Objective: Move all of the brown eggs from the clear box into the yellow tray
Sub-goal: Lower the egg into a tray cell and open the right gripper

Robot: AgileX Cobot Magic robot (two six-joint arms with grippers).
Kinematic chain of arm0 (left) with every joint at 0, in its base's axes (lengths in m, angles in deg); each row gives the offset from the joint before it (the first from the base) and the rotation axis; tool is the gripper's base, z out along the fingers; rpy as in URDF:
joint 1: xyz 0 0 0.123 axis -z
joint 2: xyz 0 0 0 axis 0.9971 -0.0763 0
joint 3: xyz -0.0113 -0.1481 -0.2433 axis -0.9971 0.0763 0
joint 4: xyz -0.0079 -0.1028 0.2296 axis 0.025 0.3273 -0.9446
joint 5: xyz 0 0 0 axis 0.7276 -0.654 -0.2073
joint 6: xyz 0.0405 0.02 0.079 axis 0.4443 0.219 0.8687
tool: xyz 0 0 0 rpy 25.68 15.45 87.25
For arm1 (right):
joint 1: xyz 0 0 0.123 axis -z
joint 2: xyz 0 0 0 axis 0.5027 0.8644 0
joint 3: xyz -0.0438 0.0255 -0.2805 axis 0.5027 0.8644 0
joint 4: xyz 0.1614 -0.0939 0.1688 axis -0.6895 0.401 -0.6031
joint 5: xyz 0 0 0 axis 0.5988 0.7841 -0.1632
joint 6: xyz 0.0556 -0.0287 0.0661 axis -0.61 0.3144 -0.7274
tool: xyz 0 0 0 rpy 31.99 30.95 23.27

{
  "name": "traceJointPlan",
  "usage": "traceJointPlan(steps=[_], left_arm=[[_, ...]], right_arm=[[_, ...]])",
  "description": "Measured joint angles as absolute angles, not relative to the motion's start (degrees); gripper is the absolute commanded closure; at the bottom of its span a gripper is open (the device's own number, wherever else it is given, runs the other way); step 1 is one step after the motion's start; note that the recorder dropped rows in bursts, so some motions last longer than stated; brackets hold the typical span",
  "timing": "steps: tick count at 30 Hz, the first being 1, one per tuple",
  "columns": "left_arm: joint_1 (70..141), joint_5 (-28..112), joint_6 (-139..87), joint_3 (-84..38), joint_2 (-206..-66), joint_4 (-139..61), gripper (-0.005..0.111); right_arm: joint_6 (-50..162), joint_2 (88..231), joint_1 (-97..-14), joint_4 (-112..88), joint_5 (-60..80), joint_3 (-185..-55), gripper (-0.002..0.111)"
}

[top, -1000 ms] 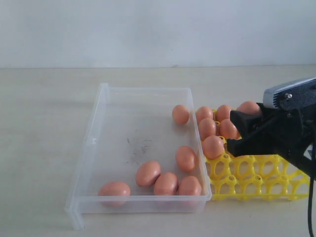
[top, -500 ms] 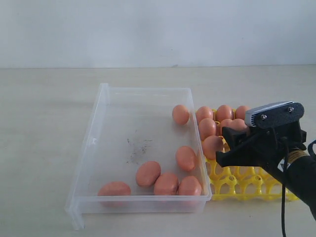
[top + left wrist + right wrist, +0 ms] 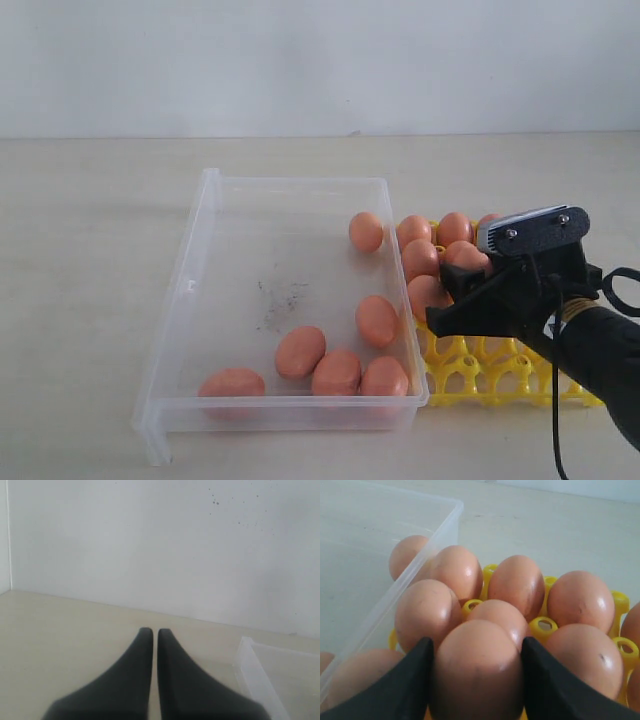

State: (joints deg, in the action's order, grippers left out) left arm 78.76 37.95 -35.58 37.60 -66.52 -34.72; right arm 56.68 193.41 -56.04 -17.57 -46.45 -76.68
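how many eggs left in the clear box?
6. One egg near the far right corner, one by the right wall, four along the near wall. The box is see-through; none seem hidden.

wall [image 3: 320, 60]: plain pale grey-white, a few dark specks | table [image 3: 90, 230]: matte beige, meeting the wall along a straight edge | light: soft, even, faint shadows

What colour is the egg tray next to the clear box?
The tray is bright yellow, clearest in the exterior view.
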Motion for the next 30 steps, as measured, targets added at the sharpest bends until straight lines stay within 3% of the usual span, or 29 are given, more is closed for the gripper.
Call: traceJointPlan(steps=[7,14,17,30], left_arm=[[78.76,37.95,-35.58,37.6,-66.52,-34.72,0.103],[78.76,37.95,-35.58,37.6,-66.52,-34.72,0.103],[78.76,37.95,-35.58,37.6,-66.52,-34.72,0.103],[78.76,37.95,-35.58,37.6,-66.52,-34.72,0.103]], right_arm=[[56.59,193.41,-56.04,-17.57,-46.32,-76.68,0.103],[56.56,193.41,-56.04,-17.78,-45.98,-76.68,0.063],[56.36,193.41,-56.04,-17.78,-45.73,-76.68,0.052],[55.22,192.03,-55.95,-18.08,-45.87,-76.68,0.051]])
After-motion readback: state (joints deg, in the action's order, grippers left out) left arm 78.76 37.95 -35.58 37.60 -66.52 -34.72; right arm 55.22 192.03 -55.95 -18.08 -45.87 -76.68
